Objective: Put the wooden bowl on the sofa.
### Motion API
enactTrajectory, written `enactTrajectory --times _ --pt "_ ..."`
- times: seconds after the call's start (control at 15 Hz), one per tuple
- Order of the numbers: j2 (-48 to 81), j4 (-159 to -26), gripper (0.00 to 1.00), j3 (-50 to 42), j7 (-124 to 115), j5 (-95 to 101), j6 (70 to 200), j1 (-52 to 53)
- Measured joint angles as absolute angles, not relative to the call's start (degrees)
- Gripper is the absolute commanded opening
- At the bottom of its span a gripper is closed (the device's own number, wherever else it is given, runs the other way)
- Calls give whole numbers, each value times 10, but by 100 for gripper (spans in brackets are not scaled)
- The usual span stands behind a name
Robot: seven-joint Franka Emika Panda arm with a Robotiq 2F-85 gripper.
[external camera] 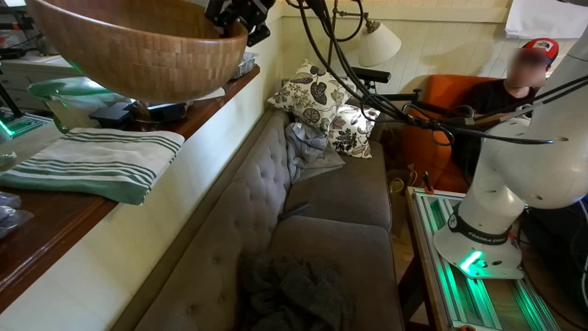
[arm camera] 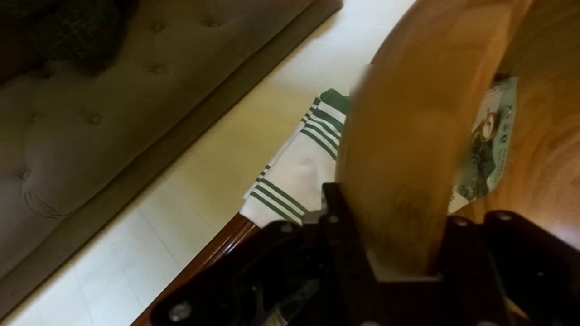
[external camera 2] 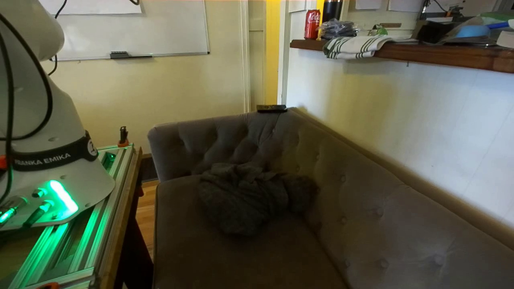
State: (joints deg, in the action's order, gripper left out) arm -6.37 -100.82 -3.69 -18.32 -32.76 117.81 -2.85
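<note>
At the left of an exterior view, a folded striped towel (external camera: pixel 96 161) lies on the tabletop (external camera: pixel 55 230), overhanging its edge, a green-rimmed container (external camera: pixel 69 86) behind it. Above them in the frame, at upper left, the wooden bowl (external camera: pixel 147 59) hangs in the air, seemingly clear of both. Were it lowered too soon, its broad underside could knock the container or drag the towel off.

At the bowl's right-hand rim the jaws are clamped, nipping the wall from inside and out, as the wrist view confirms. That single hold at one edge is the chief worry: most of the weight should lie off to one side, so a brisk swing could let the smooth wood twist or slip. A pale printed label or packet (arm camera: pixel 489 140) shows inside; whether it is loose cannot be told, but if so, tipping could spill it.

Toward the middle lies the sofa (external camera: pixel 312 234). The dark bunched cloth (external camera: pixel 294 294) at lower centre makes an uneven landing, and a release there could leave the bowl tilting or rolling. The patterned pillows (external camera: pixel 317 94) at upper centre could tip it likewise.

Farther right, slack cables (external camera: pixel 381 105) pass the lamp (external camera: pixel 379 43) in the frame; how near is unclear, but the arm (external camera: pixel 537 156) turning might snag them.
</note>
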Motion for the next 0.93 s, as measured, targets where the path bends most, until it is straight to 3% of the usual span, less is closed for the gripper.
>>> enactTrajectory --times 0.33,0.93 --pt "-111 -1097 4 -61 -78 -325 1158 -36" --pt "-246 -1228 4 -141 92 -158 964 -99"
